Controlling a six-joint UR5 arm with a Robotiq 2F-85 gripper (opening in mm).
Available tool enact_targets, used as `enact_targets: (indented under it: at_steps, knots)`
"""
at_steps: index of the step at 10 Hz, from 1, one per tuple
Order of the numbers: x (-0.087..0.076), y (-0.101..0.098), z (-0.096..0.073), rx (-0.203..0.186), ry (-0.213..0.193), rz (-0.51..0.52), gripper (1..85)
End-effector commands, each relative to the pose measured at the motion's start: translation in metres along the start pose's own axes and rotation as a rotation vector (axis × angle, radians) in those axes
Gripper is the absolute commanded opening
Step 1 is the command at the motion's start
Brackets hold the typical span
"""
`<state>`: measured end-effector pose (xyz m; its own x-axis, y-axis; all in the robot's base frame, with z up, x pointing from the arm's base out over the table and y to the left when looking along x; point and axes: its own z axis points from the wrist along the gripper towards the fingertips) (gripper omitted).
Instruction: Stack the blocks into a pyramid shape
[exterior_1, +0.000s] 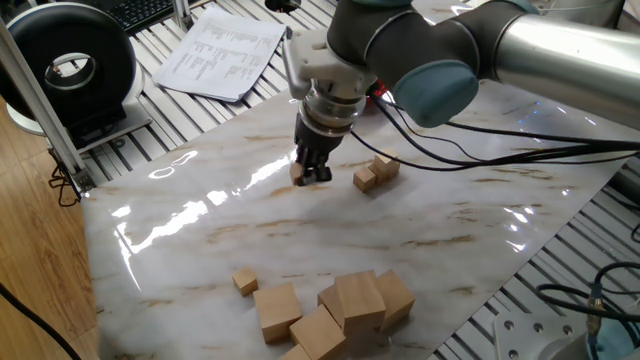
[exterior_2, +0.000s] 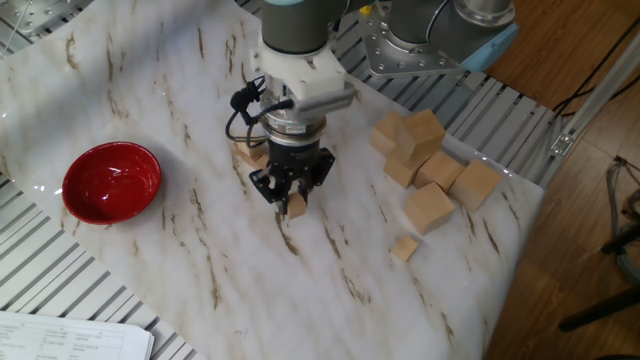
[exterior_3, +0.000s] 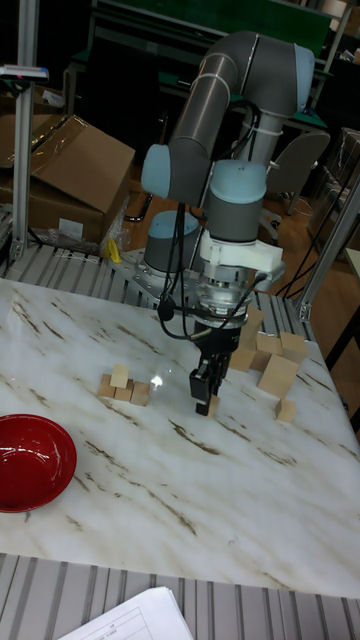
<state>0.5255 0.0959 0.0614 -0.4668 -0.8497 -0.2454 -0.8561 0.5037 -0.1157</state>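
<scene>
My gripper (exterior_1: 312, 174) (exterior_2: 289, 193) (exterior_3: 206, 392) points straight down over the middle of the marble table, shut on a small tan block (exterior_1: 299, 176) (exterior_2: 296, 207) (exterior_3: 213, 405) held low over the surface. A short way beside it lies a small cluster of blocks (exterior_1: 375, 172) (exterior_3: 122, 385), one of them resting on the others; in the other fixed view this cluster (exterior_2: 248, 154) is partly hidden behind the gripper. Near the table's edge, a lone small block (exterior_1: 245, 280) (exterior_2: 404, 248) (exterior_3: 286, 410) lies flat.
Several much larger wooden cubes (exterior_1: 340, 305) (exterior_2: 425, 160) (exterior_3: 268, 358) are heaped by the lone block. A red bowl (exterior_2: 112, 180) (exterior_3: 30, 460) sits on the table's other side. Papers (exterior_1: 222, 52) and a black round device (exterior_1: 70, 65) lie beyond the marble slab.
</scene>
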Motion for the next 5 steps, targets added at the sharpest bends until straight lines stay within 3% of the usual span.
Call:
enact_targets:
  at_steps: [1,3,5]
  knots:
    - [-0.01,-0.004,-0.002,0.01,-0.043,0.108,1.0]
    - [-0.008,-0.001,-0.002,-0.002,-0.033,0.116,1.0]
    - [-0.018,0.001,0.004,-0.031,-0.064,0.144,1.0]
